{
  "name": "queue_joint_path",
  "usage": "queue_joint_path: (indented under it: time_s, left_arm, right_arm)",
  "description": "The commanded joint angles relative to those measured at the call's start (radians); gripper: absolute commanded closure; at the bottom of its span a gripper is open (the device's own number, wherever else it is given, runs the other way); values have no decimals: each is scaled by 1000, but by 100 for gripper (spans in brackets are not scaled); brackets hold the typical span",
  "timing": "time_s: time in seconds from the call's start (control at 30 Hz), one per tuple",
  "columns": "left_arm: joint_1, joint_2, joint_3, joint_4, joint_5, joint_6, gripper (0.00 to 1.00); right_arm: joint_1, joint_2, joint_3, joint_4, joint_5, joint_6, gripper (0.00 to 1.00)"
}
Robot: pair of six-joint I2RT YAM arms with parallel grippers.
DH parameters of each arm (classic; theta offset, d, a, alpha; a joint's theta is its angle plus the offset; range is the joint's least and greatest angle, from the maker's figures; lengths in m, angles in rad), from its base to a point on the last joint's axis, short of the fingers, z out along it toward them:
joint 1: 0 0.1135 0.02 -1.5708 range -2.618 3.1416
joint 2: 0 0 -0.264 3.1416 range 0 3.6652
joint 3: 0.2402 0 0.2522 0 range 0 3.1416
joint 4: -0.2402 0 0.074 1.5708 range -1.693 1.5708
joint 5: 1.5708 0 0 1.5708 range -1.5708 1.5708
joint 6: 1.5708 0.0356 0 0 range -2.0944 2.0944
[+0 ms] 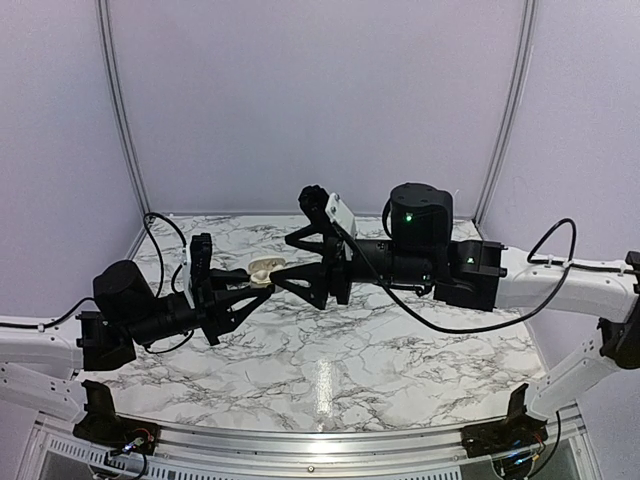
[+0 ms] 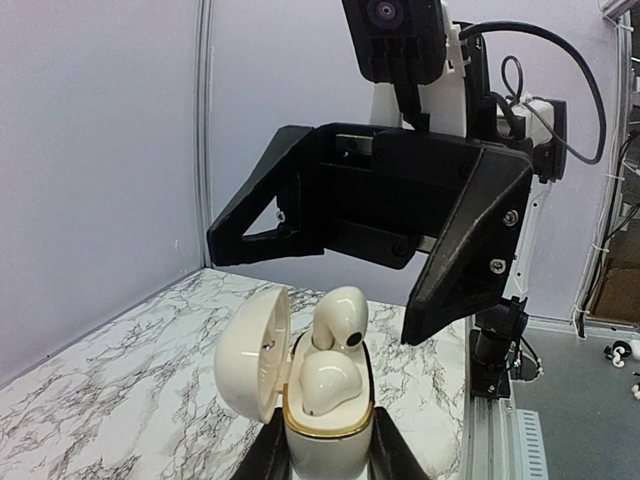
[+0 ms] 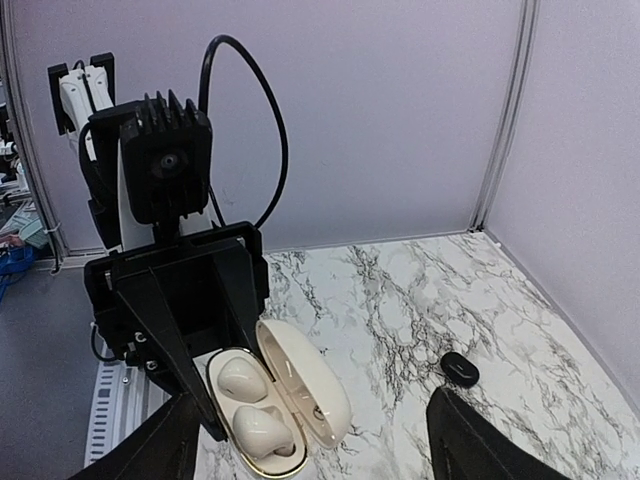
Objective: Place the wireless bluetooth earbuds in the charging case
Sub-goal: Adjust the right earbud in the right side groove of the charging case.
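Bright even light, glare streak on marble table (image 1: pixel 325 385), sharp focus.

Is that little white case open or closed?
Open. The charging case has its lid swung aside, two pale buds showing inside.

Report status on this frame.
Left gripper shut on charging case, lid open. Right gripper open, empty, facing it. Two pale earbuds in case, one sitting higher. Small black object apart on table.

no readable text, labels, brands or numbers on anything in view
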Motion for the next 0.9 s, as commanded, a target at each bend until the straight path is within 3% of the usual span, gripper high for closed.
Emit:
queue_joint_path:
  time_s: [0.0,0.47,0.7,0.87]
  left_arm:
    - [6,2,38,-3,19,15,100]
    - [5,8,37,-12,8,24,100]
    - [6,-6,28,-12,-10,13,100]
    - [6,-4,26,-12,-10,9,100]
  right_arm:
    - [0,25,52,-15,44,16,22]
    - [0,62,56,17,59,79,24]
    - [0,-5,3,47,-23,40,22]
    - [0,-21,0,33,19,41,22]
